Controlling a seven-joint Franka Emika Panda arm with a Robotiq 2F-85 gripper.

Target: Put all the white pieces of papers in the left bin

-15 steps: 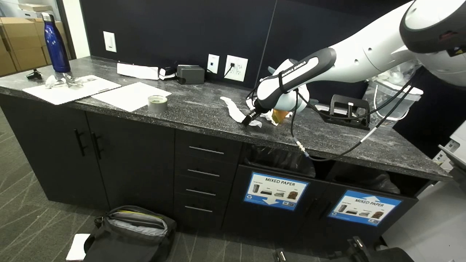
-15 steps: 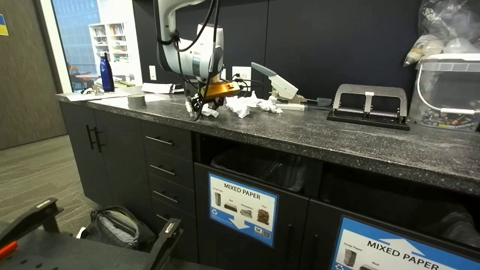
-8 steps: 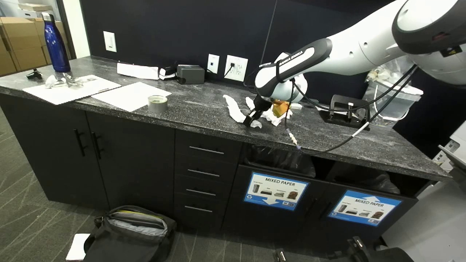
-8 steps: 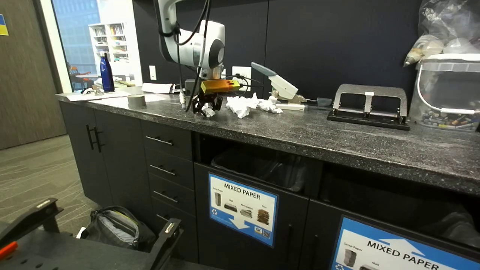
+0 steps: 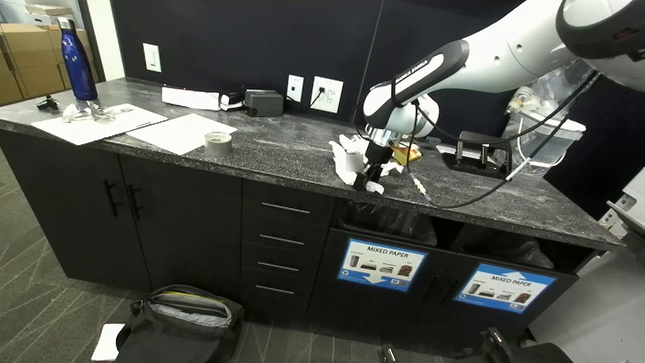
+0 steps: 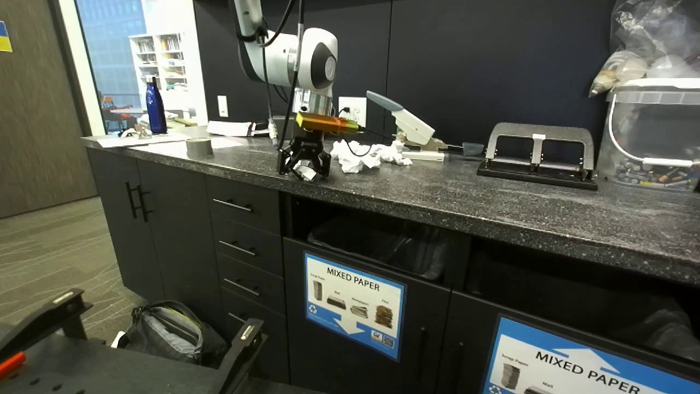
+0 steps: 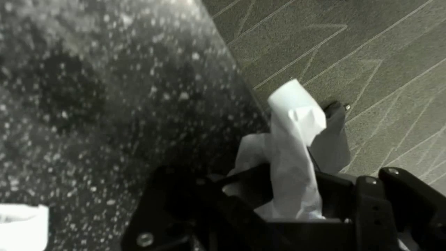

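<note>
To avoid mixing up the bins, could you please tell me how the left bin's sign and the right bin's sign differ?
The left sign has a down arrow; the right sign, an up arrow. The left sign's arrow sits near its bottom, the right sign's near its top. Both read MIXED PAPER.

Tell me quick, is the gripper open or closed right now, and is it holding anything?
Gripper: closed, holding a crumpled white piece of paper between its fingers.
</note>
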